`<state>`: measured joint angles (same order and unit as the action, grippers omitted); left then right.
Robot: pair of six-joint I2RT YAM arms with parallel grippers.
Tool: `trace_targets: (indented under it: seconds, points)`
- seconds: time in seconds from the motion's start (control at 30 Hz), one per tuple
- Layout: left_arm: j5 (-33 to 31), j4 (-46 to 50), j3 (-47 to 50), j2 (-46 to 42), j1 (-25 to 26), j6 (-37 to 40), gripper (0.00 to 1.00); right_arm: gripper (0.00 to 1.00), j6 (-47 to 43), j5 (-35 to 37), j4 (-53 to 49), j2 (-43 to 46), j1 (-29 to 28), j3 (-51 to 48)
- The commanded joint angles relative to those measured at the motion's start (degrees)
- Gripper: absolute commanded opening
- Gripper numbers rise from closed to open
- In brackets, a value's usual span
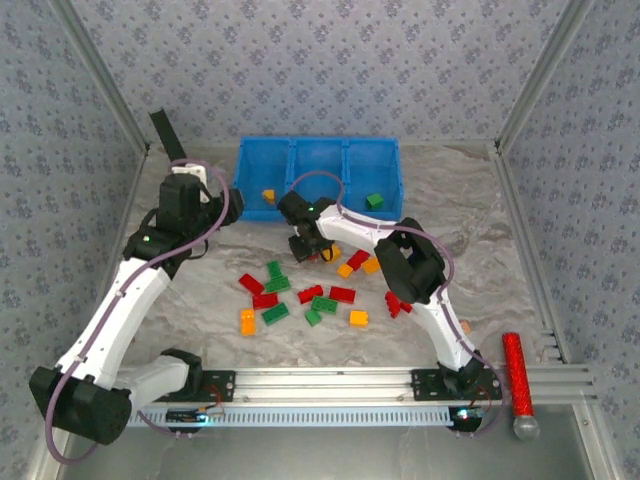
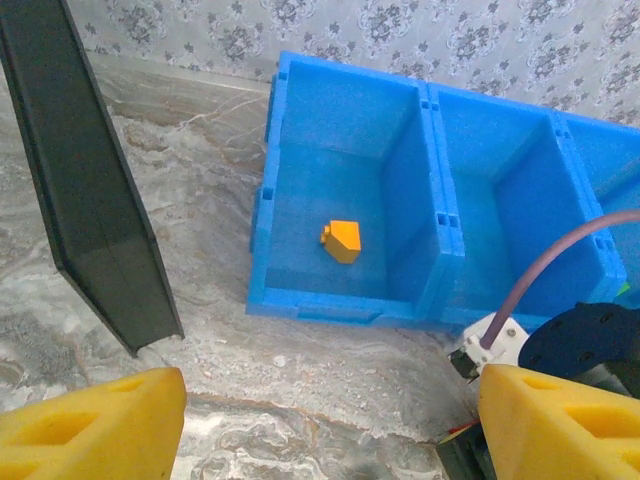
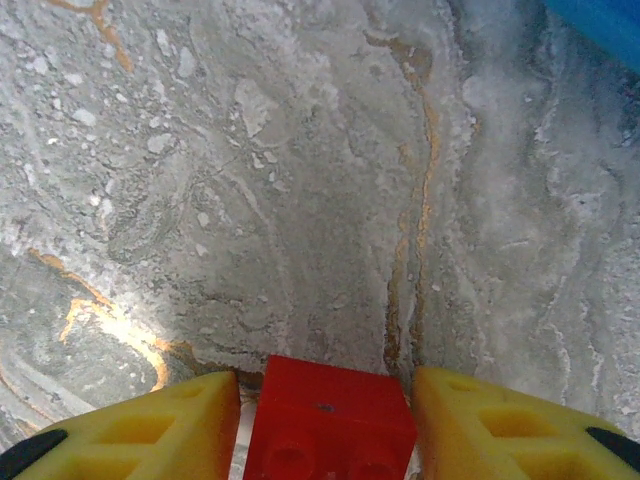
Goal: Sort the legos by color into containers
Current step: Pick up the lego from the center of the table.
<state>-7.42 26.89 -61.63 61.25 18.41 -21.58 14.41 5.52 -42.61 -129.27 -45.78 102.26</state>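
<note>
The blue bin (image 1: 320,150) stands at the far side of the marbled surface (image 1: 200,300), its three compartments in a row. An orange lego (image 1: 268,196) lies on the floor of the left compartment and a green lego (image 1: 374,201) in the right one. The loose legos (image 1: 300,295) (red, green and orange, all mixed) are scattered on the surface in front of the bin, between the two arms, with a few red ones just beside the right arm's elbow.

The left claw (image 2: 320,440) hovers over bare surface in front of the bin's left compartment. Its yellow fingers (image 2: 90,425) stand wide apart with nothing between them. A black strip (image 2: 95,190) stands tilted to the left of the bin.

The right claw (image 1: 303,247) is down low at the far edge of the scatter, near the front wall of the bin. Its wrist view shows a red lego (image 3: 330,425) between the two fingers. The right finger (image 3: 520,430) lies against the brick's side, while a thin pale sliver shows on the other side, so I cannot tell whether the brick is actually clamped.

A red glittery cylinder (image 1: 515,372) lies at the near right corner, well apart from the legos.
</note>
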Motion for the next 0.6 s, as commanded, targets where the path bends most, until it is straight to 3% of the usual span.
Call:
trace_targets:
  seconds: [0.0, 0.2, 0.57]
  points:
    - [-1.2, 0.9, 0.6, -1.5, -0.2, 1.1, 0.77, 0.46, 1.8, -1.1, -3.8, -2.0, -0.5, -1.5]
    - [-0.4, 1.2, 0.9, -1.8, -0.3, 0.9, 0.78, 0.32, 2.2, -0.4, -4.2, -1.3, -0.4, -1.3]
    - [2.2, 3.9, 7.8, -8.5, 0.1, 1.7, 0.78, 0.31, -2.7, 2.4, -7.9, 5.1, 3.5, 10.8]
